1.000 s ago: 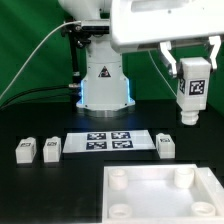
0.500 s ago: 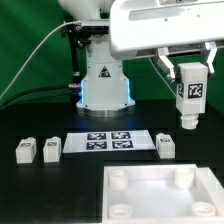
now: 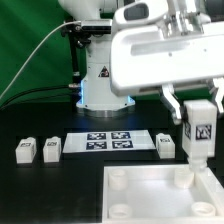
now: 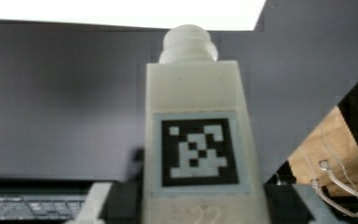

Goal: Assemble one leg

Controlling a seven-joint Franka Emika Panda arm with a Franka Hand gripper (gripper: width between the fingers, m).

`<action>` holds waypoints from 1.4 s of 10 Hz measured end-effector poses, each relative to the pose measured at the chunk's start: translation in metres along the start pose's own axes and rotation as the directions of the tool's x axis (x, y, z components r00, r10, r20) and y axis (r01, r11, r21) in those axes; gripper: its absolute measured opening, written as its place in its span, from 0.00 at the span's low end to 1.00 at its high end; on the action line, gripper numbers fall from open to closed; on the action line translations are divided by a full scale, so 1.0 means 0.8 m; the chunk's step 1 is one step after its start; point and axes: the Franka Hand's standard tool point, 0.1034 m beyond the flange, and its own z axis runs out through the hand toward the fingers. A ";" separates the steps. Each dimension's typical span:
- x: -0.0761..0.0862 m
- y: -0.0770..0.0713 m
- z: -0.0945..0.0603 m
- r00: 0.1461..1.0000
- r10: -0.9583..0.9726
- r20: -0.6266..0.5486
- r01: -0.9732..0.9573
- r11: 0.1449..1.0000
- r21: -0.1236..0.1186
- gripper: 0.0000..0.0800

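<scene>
My gripper [image 3: 197, 118] is shut on a leg [image 3: 198, 133], a white block-shaped peg with a black-and-white tag on its face, held upright. It hangs well above the right side [image 3: 184, 178] of the large white square tray-like piece [image 3: 160, 203]. In the wrist view the leg [image 4: 195, 125] fills the middle, its rounded tip pointing away, with a dark finger [image 4: 293, 198] on each side of its base. Three more legs stand on the table: two at the exterior view's left [image 3: 25, 151] [image 3: 50, 147] and one beside the marker board [image 3: 165, 145].
The marker board [image 3: 109, 142] lies flat on the black table behind the tray-like piece. The arm's white base [image 3: 103, 80] stands at the back with cables running off to the exterior view's left.
The gripper has come down and forward with the leg, from high above the table to a lower place still well above the tray-like piece's right side. The other legs have not moved.
</scene>
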 end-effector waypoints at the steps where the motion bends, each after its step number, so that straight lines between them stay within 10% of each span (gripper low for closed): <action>1: -0.003 -0.001 0.009 1.000 0.008 0.006 -0.008 1.000 0.000 0.37; 6: -0.034 -0.007 0.040 0.999 0.015 0.043 -0.015 1.000 0.003 0.37; 14: -0.030 -0.011 0.058 1.000 0.011 -0.003 -0.011 1.000 0.006 0.37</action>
